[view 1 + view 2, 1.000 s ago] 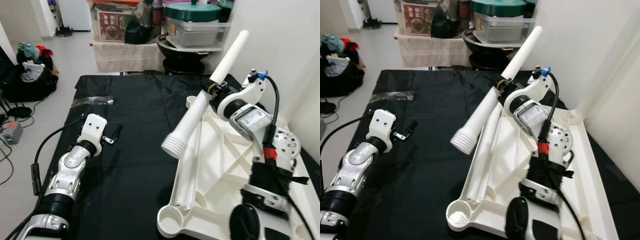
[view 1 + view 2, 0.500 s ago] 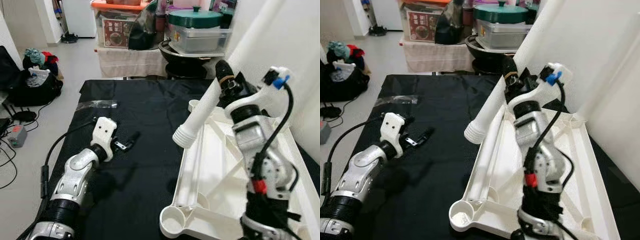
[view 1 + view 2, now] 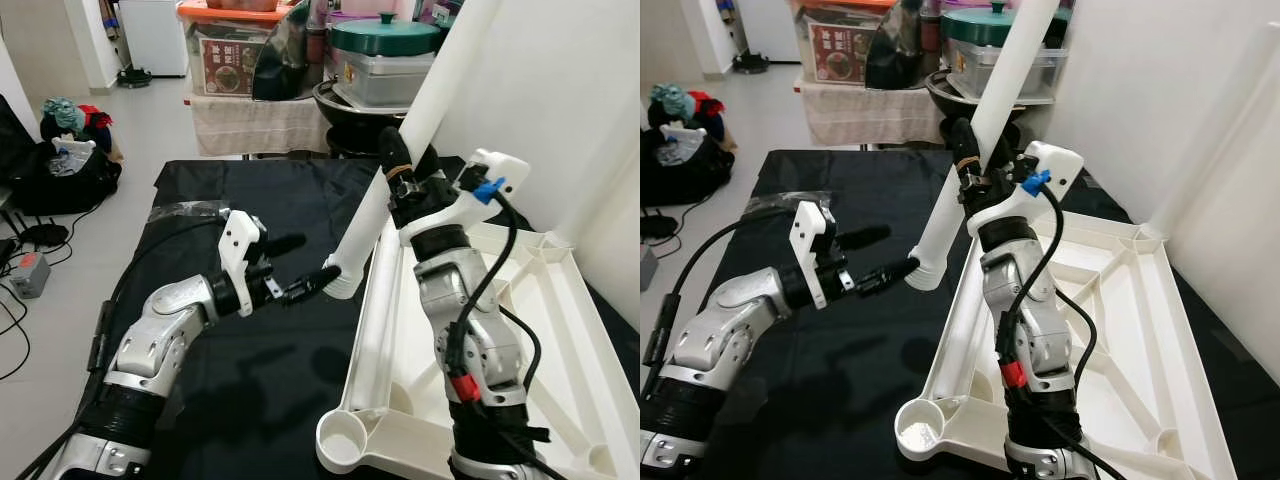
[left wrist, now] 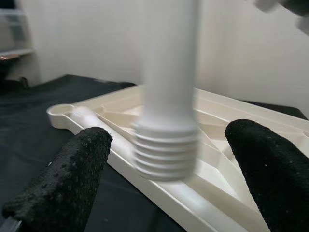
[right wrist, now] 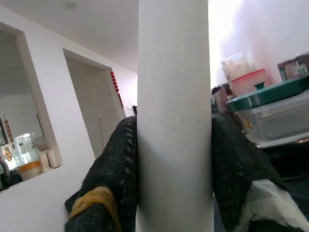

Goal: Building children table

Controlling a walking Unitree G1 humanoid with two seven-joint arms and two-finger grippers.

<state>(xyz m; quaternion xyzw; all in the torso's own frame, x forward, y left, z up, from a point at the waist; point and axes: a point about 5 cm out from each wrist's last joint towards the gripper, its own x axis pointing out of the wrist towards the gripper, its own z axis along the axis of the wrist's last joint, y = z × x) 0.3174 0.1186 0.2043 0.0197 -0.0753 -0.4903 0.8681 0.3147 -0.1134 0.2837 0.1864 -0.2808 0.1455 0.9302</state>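
Observation:
My right gripper (image 3: pixel 402 168) is shut on a long white table leg (image 3: pixel 432 90), holding it steeply tilted above the table. The leg's threaded end (image 3: pixel 341 282) points down toward the left. In the right wrist view both fingers (image 5: pixel 115 179) press the leg (image 5: pixel 174 116). My left gripper (image 3: pixel 305 265) is open, with its fingertips at the threaded end. In the left wrist view that threaded end (image 4: pixel 166 152) hangs between the two spread fingers (image 4: pixel 65 181) without touching them. The white tabletop (image 3: pixel 565 300) lies upside down on the right, with a round socket (image 3: pixel 340 442) at its near corner.
A second white leg (image 3: pixel 373 325) lies along the tabletop's left edge. A black cloth (image 3: pixel 250 380) covers the work table, with a clear plastic wrapper (image 3: pixel 185 210) at its far left. Beyond are stacked containers (image 3: pixel 385 55); a white wall (image 3: pixel 560 110) stands close on the right.
My right arm has swung the leg up to a steeper tilt, its threaded end still in about the same place. My left gripper has reached right to that end.

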